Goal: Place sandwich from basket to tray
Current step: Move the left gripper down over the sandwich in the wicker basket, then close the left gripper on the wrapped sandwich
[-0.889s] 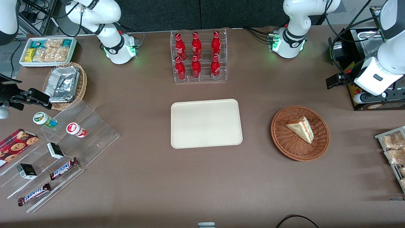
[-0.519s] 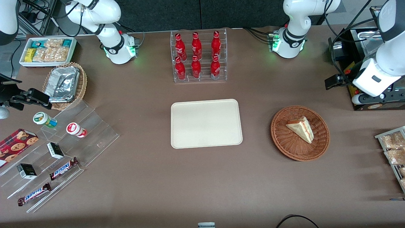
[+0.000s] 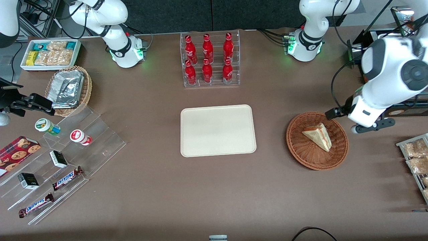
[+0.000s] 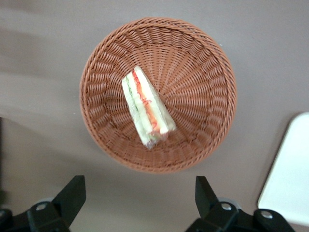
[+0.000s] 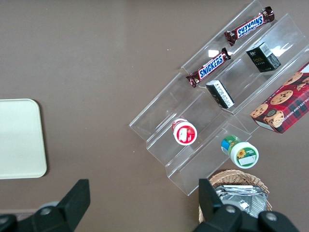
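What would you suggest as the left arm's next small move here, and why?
Probably shift over the basket's middle and descend. The gripper is open and empty, beside the basket toward the working arm's end, while the sandwich lies untouched inside it.

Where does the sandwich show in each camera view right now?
Front view: sandwich lies in the basket, gripper open above its rim.
Left wrist view: sandwich in basket.
Right wrist view: not in it.
Shared landmark: tray.
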`<control>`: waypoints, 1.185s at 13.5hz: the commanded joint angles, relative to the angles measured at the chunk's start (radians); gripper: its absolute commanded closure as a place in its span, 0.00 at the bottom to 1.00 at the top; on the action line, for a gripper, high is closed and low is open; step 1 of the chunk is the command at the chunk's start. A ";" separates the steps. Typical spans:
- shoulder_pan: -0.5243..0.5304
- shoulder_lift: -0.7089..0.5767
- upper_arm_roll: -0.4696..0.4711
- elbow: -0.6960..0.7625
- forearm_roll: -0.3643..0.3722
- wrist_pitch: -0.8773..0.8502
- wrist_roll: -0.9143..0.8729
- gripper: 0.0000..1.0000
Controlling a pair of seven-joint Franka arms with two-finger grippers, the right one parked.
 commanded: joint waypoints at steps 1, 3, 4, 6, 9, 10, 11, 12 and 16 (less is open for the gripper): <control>-0.007 0.005 0.006 -0.083 -0.001 0.122 -0.147 0.00; -0.007 0.036 0.007 -0.147 0.017 0.241 -0.256 0.00; -0.007 0.050 0.009 -0.180 0.022 0.306 -0.310 0.00; -0.007 0.085 0.021 -0.201 0.023 0.369 -0.397 0.00; -0.007 0.125 0.023 -0.239 0.026 0.452 -0.508 0.00; -0.005 0.136 0.023 -0.267 0.026 0.513 -0.528 0.00; -0.005 0.151 0.023 -0.282 0.026 0.562 -0.560 0.00; -0.005 0.165 0.023 -0.286 0.026 0.575 -0.577 0.00; -0.005 0.168 0.023 -0.306 0.026 0.570 -0.592 0.91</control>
